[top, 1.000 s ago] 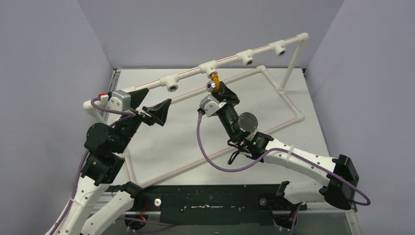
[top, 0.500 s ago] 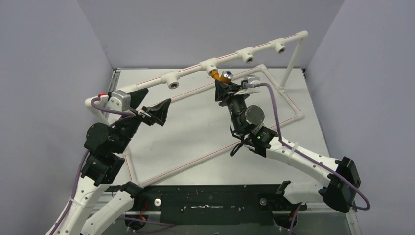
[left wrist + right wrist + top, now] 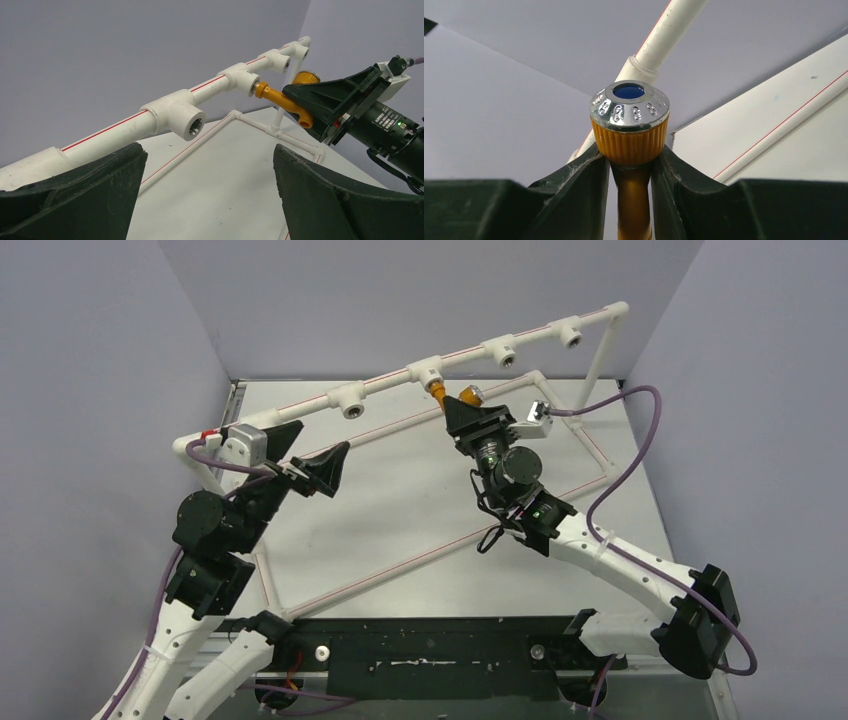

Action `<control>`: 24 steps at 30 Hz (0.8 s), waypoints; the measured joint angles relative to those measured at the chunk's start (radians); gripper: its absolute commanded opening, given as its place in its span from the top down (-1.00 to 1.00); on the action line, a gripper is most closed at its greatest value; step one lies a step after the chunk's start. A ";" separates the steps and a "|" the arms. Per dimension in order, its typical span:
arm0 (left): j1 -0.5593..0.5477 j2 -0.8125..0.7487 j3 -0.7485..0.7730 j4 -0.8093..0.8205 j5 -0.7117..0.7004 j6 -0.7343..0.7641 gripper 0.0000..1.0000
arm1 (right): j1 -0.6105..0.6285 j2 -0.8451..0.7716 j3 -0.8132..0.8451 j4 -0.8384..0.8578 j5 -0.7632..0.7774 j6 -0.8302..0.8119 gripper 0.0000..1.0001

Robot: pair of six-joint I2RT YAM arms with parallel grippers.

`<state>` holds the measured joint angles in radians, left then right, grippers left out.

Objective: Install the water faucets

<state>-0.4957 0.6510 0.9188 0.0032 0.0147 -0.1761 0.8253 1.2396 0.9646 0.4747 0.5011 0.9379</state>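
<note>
The orange-brass faucet [image 3: 441, 395] sticks out of the second white tee socket [image 3: 428, 372] on the raised pipe rail. My right gripper [image 3: 462, 406] is shut on it, with the jaws clamped just under its ribbed knob [image 3: 630, 131], whose silvery cap has a blue centre. The left wrist view shows the faucet [image 3: 280, 97] with its threaded end in the tee [image 3: 243, 80] and the spout bent down by my right gripper [image 3: 330, 100]. My left gripper [image 3: 322, 468] is open and empty, near the first tee socket [image 3: 192, 122].
Two more open tee sockets [image 3: 503, 356] [image 3: 571, 336] sit further right on the rail. A white upright post [image 3: 598, 368] carries the rail's right end. A flat white pipe rectangle [image 3: 600, 455] lies on the table under both arms. Grey walls close in on the left, back and right.
My right wrist has rotated while gripping the faucet. Its camera housing swung from the left of the faucet to the right, and the knob turned with it. The left arm has not moved.
</note>
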 measured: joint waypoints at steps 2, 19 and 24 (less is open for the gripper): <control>0.000 0.000 0.000 0.000 0.000 0.000 -0.95 | -0.008 0.000 0.000 -0.017 -0.008 0.103 1.00; 0.000 0.027 0.000 -0.001 -0.003 0.000 -0.95 | -0.041 0.027 0.019 -0.095 -0.098 0.492 -0.34; 0.000 0.031 0.000 -0.002 -0.003 0.000 -0.95 | -0.059 0.004 -0.018 -0.145 -0.111 0.450 -0.88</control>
<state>-0.4957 0.6823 0.9188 0.0010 0.0120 -0.1757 0.7662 1.2434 0.9463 0.3294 0.3904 1.3876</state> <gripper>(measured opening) 0.973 0.844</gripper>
